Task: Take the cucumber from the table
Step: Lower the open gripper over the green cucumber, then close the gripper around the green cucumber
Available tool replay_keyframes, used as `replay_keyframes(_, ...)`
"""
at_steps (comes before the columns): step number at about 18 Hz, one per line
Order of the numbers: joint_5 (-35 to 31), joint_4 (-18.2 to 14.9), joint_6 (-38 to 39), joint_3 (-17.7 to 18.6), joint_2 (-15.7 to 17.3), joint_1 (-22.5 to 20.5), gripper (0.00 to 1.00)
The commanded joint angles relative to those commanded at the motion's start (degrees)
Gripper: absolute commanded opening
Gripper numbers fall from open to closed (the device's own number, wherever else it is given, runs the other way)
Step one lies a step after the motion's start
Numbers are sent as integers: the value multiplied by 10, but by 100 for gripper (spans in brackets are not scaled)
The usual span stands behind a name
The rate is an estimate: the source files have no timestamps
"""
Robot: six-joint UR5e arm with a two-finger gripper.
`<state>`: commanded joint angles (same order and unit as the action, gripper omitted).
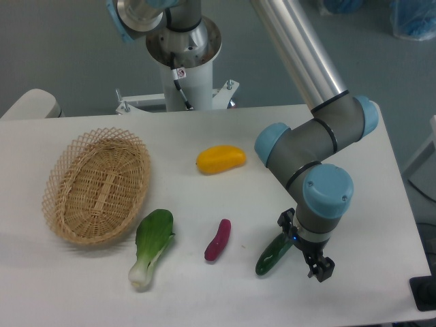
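Risks nudging the cucumber (273,254) toward the table (381,204) front edge; gripper (310,255) open.

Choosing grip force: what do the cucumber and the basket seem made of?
The cucumber looks like smooth, glossy plastic, judging by its bright highlights, though that is uncertain. The basket looks like woven wicker or rattan, matte tan, with an open lattice rim.

The glossy dark green cucumber (273,255) lies slanted on the white table (368,204), near its front edge.
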<state>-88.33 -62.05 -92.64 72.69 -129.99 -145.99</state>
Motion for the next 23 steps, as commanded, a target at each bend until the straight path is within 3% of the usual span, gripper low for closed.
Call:
replay_keyframes(6, -1, -2, 13, 5, 4, 1, 100)
replay_keyframes(13, -3, -8, 99, 58, 44, 14, 100)
replay_keyframes(17, -15, -5, 198, 62, 40, 52, 100)
replay_keyframes(23, -27, -4, 200, 67, 25, 52, 100)
